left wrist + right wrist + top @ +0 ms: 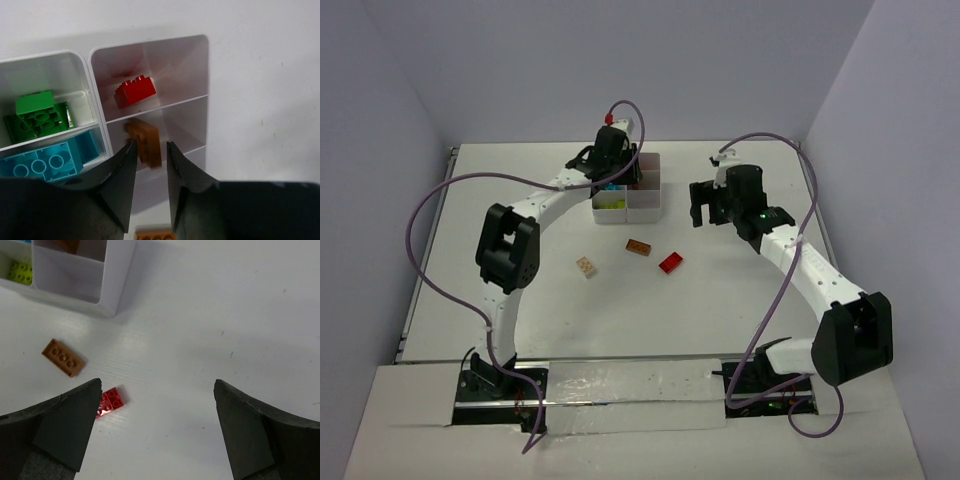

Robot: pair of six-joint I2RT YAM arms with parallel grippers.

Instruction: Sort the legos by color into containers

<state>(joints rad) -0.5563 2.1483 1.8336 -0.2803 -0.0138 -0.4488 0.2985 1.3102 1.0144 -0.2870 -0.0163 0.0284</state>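
Three strays, a tan lego (586, 267), brown lego (639, 246) and red lego (671, 263), dot my counter (740, 300), with my left gripper (151, 145) barely parted and empty above the tray (200, 75) and my right gripper (157, 385) wide open.

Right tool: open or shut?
Open. Right wrist view: the right tool has its fingers wide apart, only table and part of the red lego seen between them, nothing gripped.

A white table (720, 310) is seen, enclosed by a plain pale far wall (620, 60), a left wall (360, 220) and a right wall (905, 140). A silvery strip (630, 385) is laid along its near edge
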